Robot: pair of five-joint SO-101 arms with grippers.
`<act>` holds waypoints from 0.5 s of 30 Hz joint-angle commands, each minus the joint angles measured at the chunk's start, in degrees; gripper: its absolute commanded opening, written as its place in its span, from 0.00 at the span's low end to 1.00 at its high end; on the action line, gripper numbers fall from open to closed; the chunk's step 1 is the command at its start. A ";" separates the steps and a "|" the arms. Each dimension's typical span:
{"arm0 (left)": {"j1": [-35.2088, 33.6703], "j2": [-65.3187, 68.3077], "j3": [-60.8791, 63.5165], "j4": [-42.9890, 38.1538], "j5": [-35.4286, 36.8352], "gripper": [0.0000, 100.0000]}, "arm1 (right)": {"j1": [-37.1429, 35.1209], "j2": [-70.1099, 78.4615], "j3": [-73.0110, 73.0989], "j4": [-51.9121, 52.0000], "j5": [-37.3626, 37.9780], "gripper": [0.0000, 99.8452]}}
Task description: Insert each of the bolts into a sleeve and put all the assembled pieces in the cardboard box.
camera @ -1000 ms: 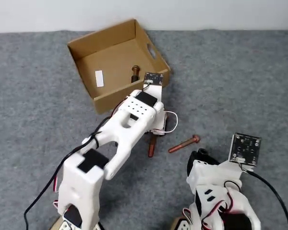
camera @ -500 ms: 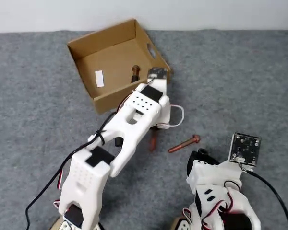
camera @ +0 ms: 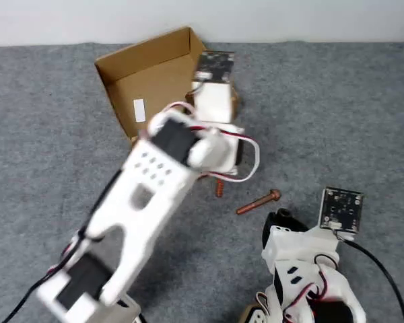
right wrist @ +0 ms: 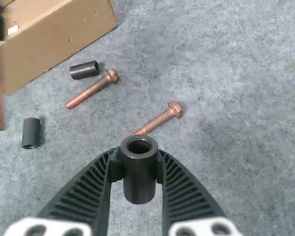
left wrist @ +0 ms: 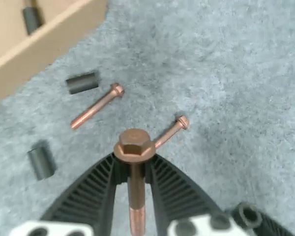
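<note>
My left gripper (left wrist: pixel 133 163) is shut on a copper bolt (left wrist: pixel 132 150), held above the grey carpet; the bolt's threaded tip (camera: pixel 219 188) pokes out under the raised left arm. A black sleeve (right wrist: pixel 137 169) sits in my shut right gripper (right wrist: pixel 137 158), its bore facing the camera. The right arm (camera: pixel 303 269) stays low at the front right. The cardboard box (camera: pixel 121 67) stands at the back left, partly hidden by the left arm. A dark sleeve (left wrist: pixel 31 18) lies inside it.
One loose bolt (right wrist: pixel 92 89) (right wrist: pixel 157 119) and two loose black sleeves (right wrist: pixel 84 70) (right wrist: pixel 31 132) lie on the carpet by the box's front wall (right wrist: pixel 49 34). One bolt (camera: pixel 258 202) lies between the arms. Open carpet stretches to the right.
The left arm has risen and swung up toward the box, lifting the bolt off the carpet. The right arm has kept still with its sleeve.
</note>
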 commanded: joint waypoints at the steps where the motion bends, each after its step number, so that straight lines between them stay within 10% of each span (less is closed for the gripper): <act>1: -1.58 -13.54 7.96 -1.49 -1.67 0.00 | -3.03 -0.84 -0.70 -1.27 1.67 0.01; 15: -7.47 -70.51 61.32 -29.80 -14.95 0.00 | -12.26 -0.75 -0.79 -1.36 3.25 0.01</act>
